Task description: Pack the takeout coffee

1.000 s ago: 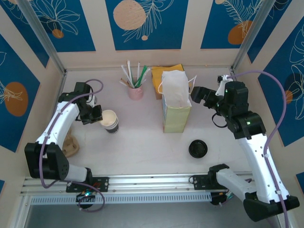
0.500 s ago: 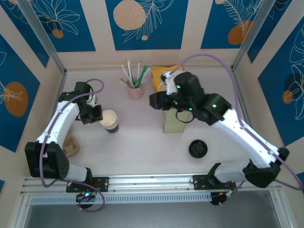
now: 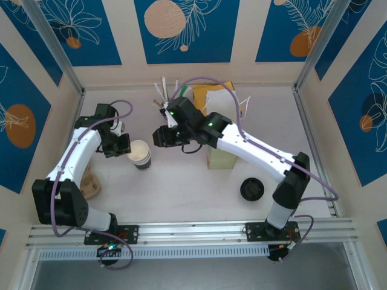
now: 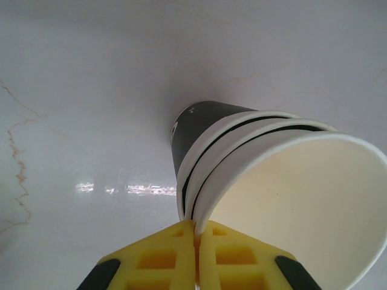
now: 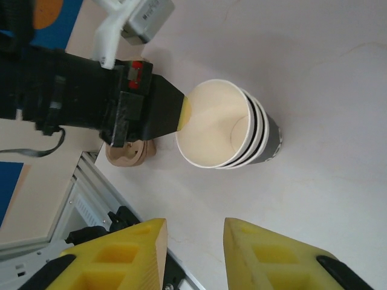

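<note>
The takeout coffee cup (image 3: 140,154) stands left of centre on the table; white with a dark band, it is the top of a nested stack of three (image 4: 254,163), pale and open inside (image 5: 217,121). My left gripper (image 3: 124,147) is shut on the near rim of the top cup, its yellow pads (image 4: 175,257) pinching the paper wall. My right gripper (image 3: 158,136) hovers just right of the stack, open, with bare table between its yellow fingers (image 5: 115,260). The round black lid (image 3: 251,189) lies flat at the front right.
The tall pale-yellow paper bag (image 3: 221,154) stands at centre, partly covered by my right arm. A pink cup of straws (image 3: 166,103) peeks out behind that arm. A brown cardboard cup carrier (image 3: 91,184) (image 5: 129,152) lies by the left wall.
My right arm has swung from the right side across the bag to the left, ending beside the cup stack. The left gripper and the cups have stayed put.
</note>
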